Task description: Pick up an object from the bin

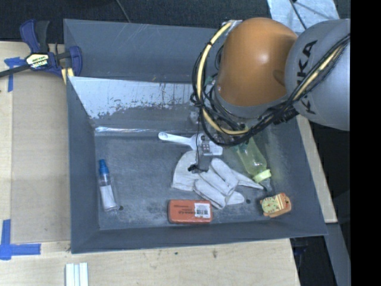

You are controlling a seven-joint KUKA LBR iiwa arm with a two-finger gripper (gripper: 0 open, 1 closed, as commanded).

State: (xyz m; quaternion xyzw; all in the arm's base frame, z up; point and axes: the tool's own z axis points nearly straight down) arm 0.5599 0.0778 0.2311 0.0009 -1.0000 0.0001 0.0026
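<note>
So the gripper (201,154) is hanging down from under the orange wrist cover, around the middle of the bin (83,159), and its tip is sitting right over the upper-left end of a crumpled white glove (212,182). I honestly can't tell how far it's open or whether it's got hold of anything, since the wrist and cables are blocking most of it from this angle.

The bit that matters, I reckon: the glove is lying pretty much straight below the tip and spreading off toward the lower right, so its long axis is running from upper left down to lower right. The tip is lining up with one end of it, not the middle.

Other stuff is crowding in too. A white plastic spoon (174,138) is lying just up and left of the tip, and a yellow-green bottle (252,158) is sitting just to its right, partly under the arm. An orange packet with a barcode (189,211) is lying near the front wall below the glove, a yellow tape measure (275,204) is off in the lower right, and a clear tube with a blue cap (106,186) is well apart on the left.

My guess is a straight drop is landing on glove fabric, maybe a bit off centre.
</note>
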